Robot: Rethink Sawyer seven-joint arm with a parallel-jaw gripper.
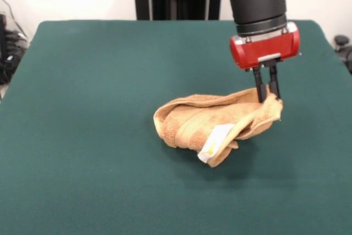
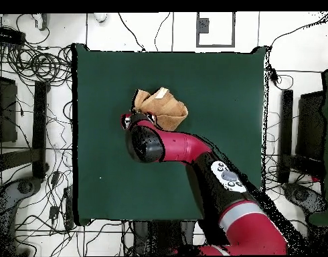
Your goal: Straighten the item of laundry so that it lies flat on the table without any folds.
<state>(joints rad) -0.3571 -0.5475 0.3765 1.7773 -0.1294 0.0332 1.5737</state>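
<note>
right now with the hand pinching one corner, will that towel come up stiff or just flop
Probably floppy: the towel sags in soft rolls below the corner pinched by the hand. It likely drapes and unfolds as it rises. The terry pile on the table looks grippy, so dragging may bunch it rather than slide it.

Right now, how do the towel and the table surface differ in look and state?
The towel is tan terry cloth; the table is dark green and felt-like. The towel is crumpled with folds, one corner lifted in the gripper, while the table lies flat. The towel is small and carries a white-yellow tag; the table is far larger and plain. Shared: both look like soft, matte fabric.
</note>
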